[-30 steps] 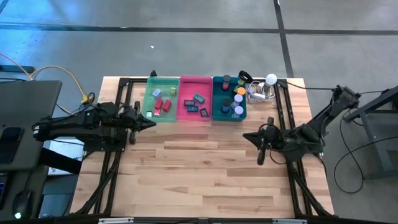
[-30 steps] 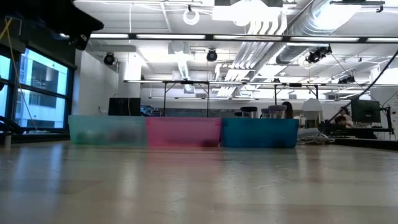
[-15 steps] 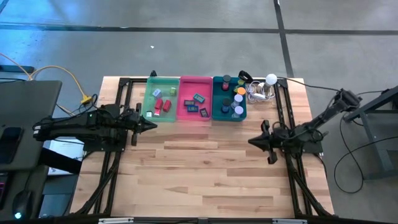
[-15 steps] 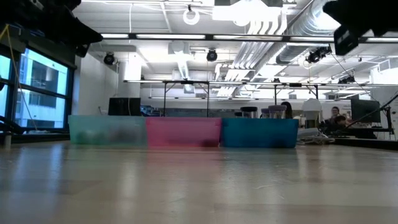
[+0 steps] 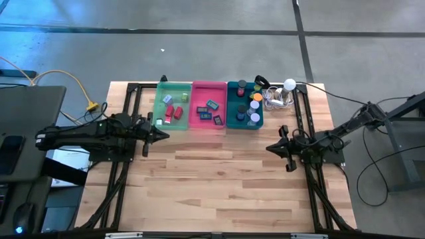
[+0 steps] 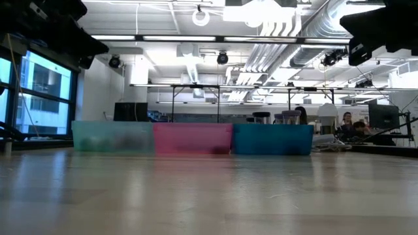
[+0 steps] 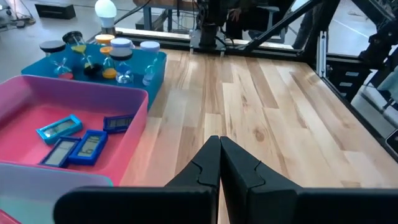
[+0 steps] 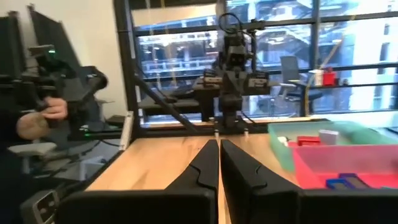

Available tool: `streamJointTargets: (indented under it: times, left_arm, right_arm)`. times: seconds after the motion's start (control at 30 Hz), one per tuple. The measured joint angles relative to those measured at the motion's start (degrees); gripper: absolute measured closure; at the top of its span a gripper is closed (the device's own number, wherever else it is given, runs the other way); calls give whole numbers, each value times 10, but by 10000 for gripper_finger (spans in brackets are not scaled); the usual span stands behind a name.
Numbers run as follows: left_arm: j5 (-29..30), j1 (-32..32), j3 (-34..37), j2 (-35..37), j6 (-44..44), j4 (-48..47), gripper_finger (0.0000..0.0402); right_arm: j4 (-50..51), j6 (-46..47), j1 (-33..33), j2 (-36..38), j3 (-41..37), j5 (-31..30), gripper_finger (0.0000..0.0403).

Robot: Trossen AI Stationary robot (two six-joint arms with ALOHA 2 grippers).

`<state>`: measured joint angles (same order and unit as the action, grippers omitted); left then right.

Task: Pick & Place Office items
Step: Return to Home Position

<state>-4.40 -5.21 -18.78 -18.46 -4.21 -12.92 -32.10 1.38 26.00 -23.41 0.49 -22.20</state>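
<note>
Both arms are parked at the sides of the table [image 5: 219,189] rn, neither carrying anything. Left tool [image 5: 161,135] sits by the left edge, just in front of the green bin [image 5: 174,84], pointing twd the middle. In the left wrist view its fingers [image 7: 208,163] are clenched tip to tip w/ nothing btw them. Right tool [image 5: 271,147] is on the opposite side, in front of and a bit right of the blue bin [image 5: 244,127], aimed back across the table. It's clenched & empty too, per the right wrist view.

All the office items I can see are in the bins at the back of the table:
- green bin: red adapters [image 5: 178,112] plus a couple of paler blocks
- pink bin [image 5: 209,83]: blue gadgets [image 5: 212,105] w/ little screens, lying flat
- blue bin: hourglasses [image 7: 120,62], standing upright, mixed cap colours

The bins stand in a row, touching side by side: green left, pink mid, blue right. From the low view you can't rly make out the contents thru the walls, only a few caps poking over the blue bin's rim.

White light bulb w/ a separate bundle of white cable by it is at the back right of the table, just beside the blue bin. The wood in front of the bins has nothing on it afaict.

Right wrist view also catches a person's hand [image 8: 37,121] off past the table edge, gripping some dark gear.
</note>
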Motion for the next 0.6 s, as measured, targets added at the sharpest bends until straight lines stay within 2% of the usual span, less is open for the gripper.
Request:
streamJointTargets:
  times: [0.1, 0.2, 0.27, 0.4, 0.6]
  left_arm:
    - [0, 0, 9, 0, 5, 8, 401]
    - [-6, 0, 24, 0, 1, 31, 401]
    - [-16, 0, 52, 0, -9, 86, 401]
    - [-30, 0, 101, 0, -17, 175, 401]
    - [-33, 0, 133, 0, -4, 191, 401]
  right_arm:
    - [18, 14, -13, 6, 0, 30, 398]
    - [33, 38, -20, 6, 0, 18, 398]
    - [33, 49, -24, 6, 0, 4, 398]
    - [32, 49, -25, 6, 0, 12, 398]
    - [32, 48, -25, 6, -1, 11, 398]
